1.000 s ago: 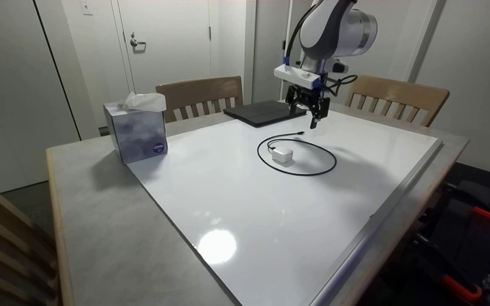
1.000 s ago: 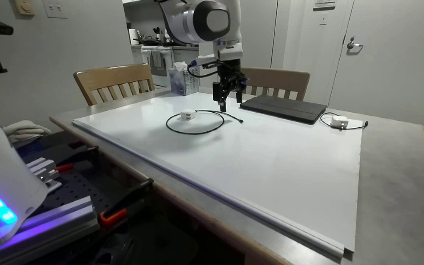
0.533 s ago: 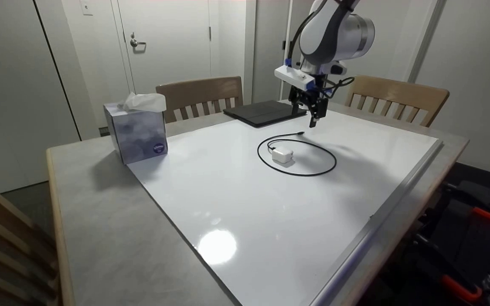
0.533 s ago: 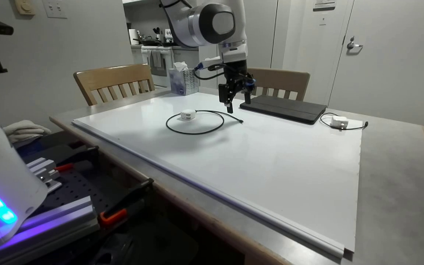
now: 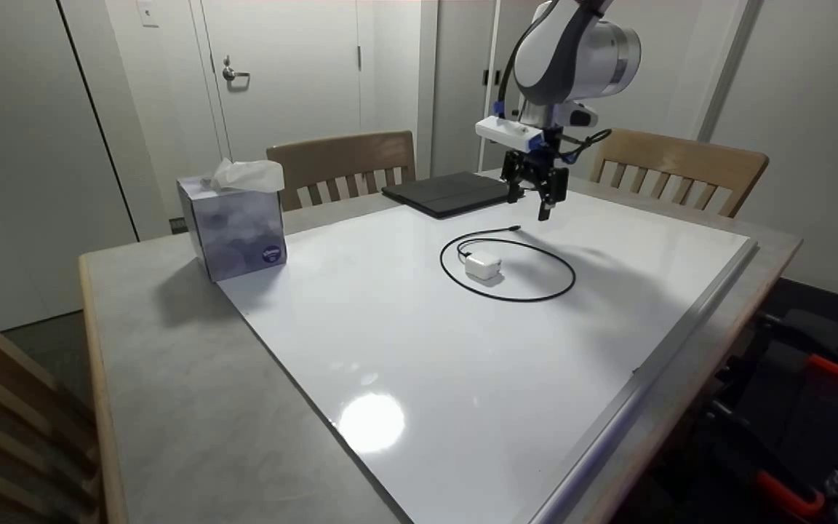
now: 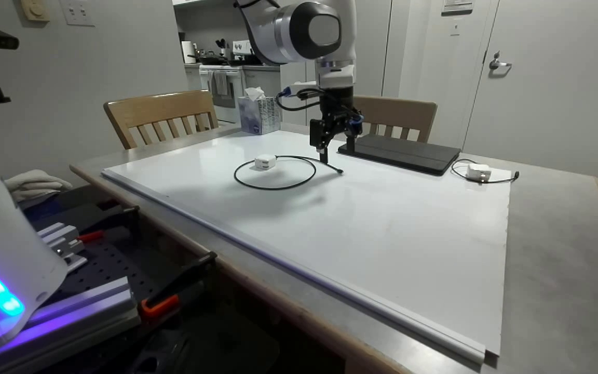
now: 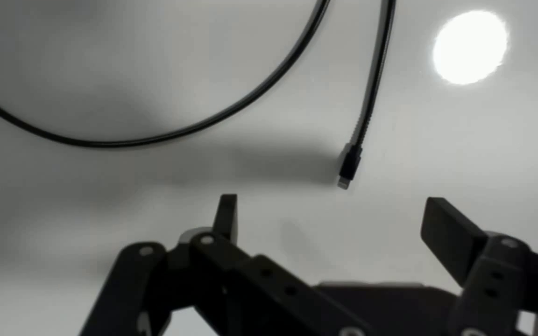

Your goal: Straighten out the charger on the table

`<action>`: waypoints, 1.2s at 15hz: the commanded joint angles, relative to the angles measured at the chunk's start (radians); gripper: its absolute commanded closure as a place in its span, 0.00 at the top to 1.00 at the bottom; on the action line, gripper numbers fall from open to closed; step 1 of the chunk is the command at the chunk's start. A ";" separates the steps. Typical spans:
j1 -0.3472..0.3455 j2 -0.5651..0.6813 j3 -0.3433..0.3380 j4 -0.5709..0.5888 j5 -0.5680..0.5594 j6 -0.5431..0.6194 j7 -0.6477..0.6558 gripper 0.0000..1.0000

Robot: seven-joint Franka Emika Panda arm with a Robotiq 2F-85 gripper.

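Note:
The charger's white plug block [image 5: 483,265] lies on the table's glossy white top [image 5: 390,349]; the block also shows in an exterior view [image 6: 265,162]. Its black cable [image 5: 508,299] makes a wide loop round the block, and its free end points toward the gripper side. In the wrist view the cable's connector tip [image 7: 350,161] lies just beyond the fingertips, sideways between them, with part of the loop [image 7: 105,143] to its left. My gripper [image 7: 329,200] is open and empty. It hangs above the table near the cable end in both exterior views [image 5: 528,209] [image 6: 337,157].
A flat dark slab [image 6: 397,152] lies behind the gripper at the table's far edge. Another white block with black cable [image 6: 478,172] lies beside it. A tissue box [image 5: 233,225] stands on the table. Wooden chairs [image 5: 346,161] stand round it.
My gripper has shifted a little toward the dark slab's side and come slightly lower, near the cable end. The charger has not moved. The gripper stays open.

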 commanded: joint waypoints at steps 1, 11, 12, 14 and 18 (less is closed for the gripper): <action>-0.028 0.024 0.028 0.024 0.016 -0.049 -0.007 1.00; -0.033 0.078 0.039 0.045 0.015 -0.056 -0.015 1.00; -0.034 0.084 0.041 0.048 0.017 -0.049 -0.017 1.00; -0.036 0.090 0.047 0.056 0.022 -0.036 -0.020 1.00; -0.032 0.100 0.043 0.083 0.015 -0.040 -0.019 1.00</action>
